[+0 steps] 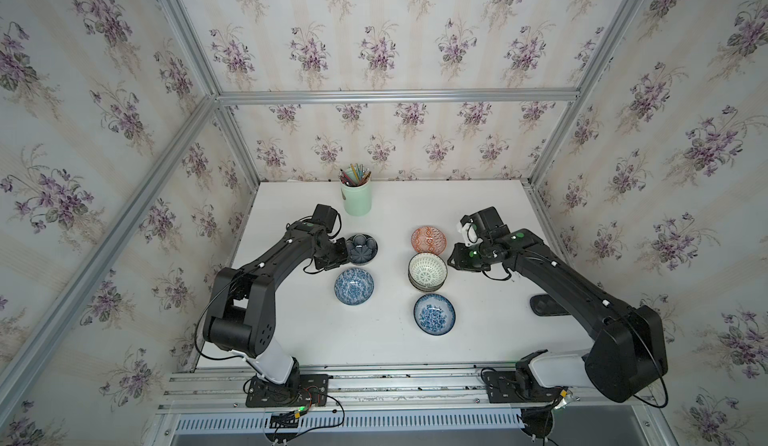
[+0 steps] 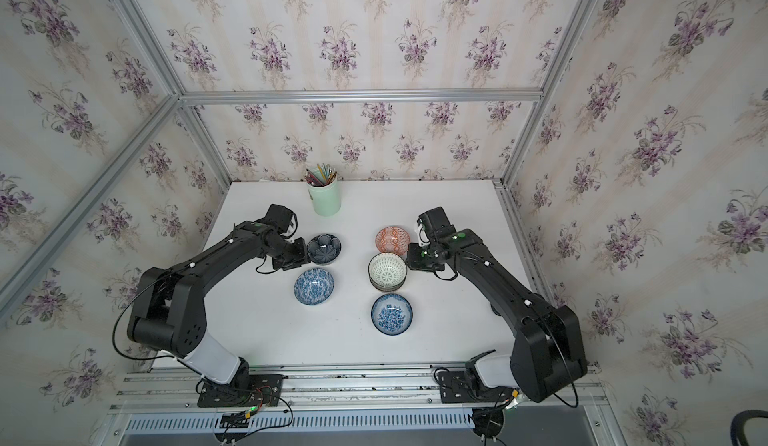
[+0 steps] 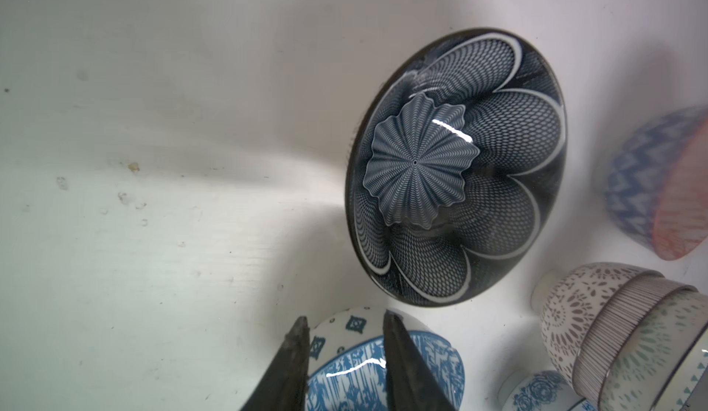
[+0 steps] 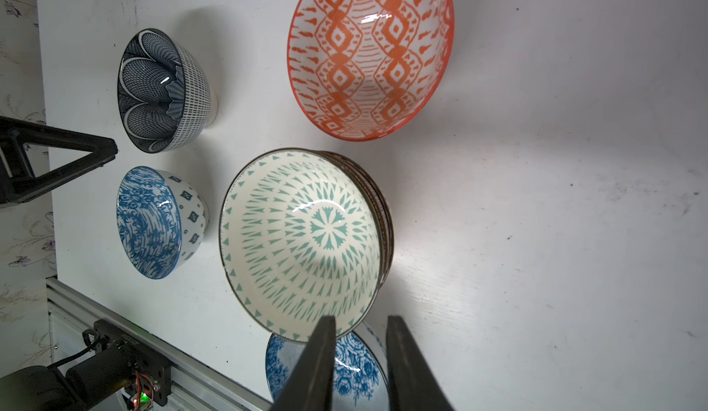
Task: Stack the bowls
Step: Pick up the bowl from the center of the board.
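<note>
In both top views a dark navy petal bowl (image 1: 361, 248) sits left of centre, with my left gripper (image 1: 340, 254) just beside its left rim. Seen from the left wrist, my left gripper (image 3: 346, 319) has a narrow gap between its jaws and holds nothing; a blue-white floral bowl (image 3: 383, 367) shows behind them. A stack (image 1: 428, 271) of three bowls has a white, teal-marked bowl on top. The orange bowl (image 1: 429, 240) lies behind the stack and a second blue-white floral bowl (image 1: 434, 314) in front. My right gripper (image 4: 362, 317) hovers right of the stack, slightly open and empty.
A mint-green cup of pencils (image 1: 356, 194) stands at the back of the white table (image 1: 498, 331), behind the navy bowl. Aluminium frame posts and wallpapered walls close in the table on three sides. Both arm bases sit on the rail at the front edge.
</note>
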`<control>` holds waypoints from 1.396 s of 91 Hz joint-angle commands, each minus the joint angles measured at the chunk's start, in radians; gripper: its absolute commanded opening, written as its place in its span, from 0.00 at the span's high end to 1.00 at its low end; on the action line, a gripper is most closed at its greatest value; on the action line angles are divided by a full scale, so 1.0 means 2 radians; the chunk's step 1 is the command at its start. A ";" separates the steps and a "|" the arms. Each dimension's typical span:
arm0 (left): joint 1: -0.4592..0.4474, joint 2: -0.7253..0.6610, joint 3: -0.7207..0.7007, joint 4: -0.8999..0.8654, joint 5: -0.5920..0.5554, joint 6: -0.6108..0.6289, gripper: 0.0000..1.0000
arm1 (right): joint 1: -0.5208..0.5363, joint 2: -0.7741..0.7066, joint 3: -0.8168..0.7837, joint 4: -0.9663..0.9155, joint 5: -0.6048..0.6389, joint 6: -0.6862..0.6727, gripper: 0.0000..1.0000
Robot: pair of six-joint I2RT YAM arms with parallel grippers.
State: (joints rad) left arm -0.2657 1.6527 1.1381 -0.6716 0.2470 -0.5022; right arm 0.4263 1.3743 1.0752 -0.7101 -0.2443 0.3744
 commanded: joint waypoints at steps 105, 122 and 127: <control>0.008 0.067 0.044 0.039 -0.010 0.004 1.00 | 0.001 0.002 -0.006 0.004 0.002 0.000 0.71; 0.008 0.057 0.067 0.017 -0.007 0.006 1.00 | 0.001 0.001 -0.005 0.005 0.003 0.000 0.71; 0.008 0.051 0.076 0.006 -0.005 0.007 1.00 | 0.001 0.002 -0.004 0.004 0.003 0.000 0.71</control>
State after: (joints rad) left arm -0.2508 1.7779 1.2594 -0.6273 0.2245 -0.5011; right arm 0.4278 1.3811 1.0634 -0.7071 -0.2443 0.3740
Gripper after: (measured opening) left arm 0.072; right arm 0.291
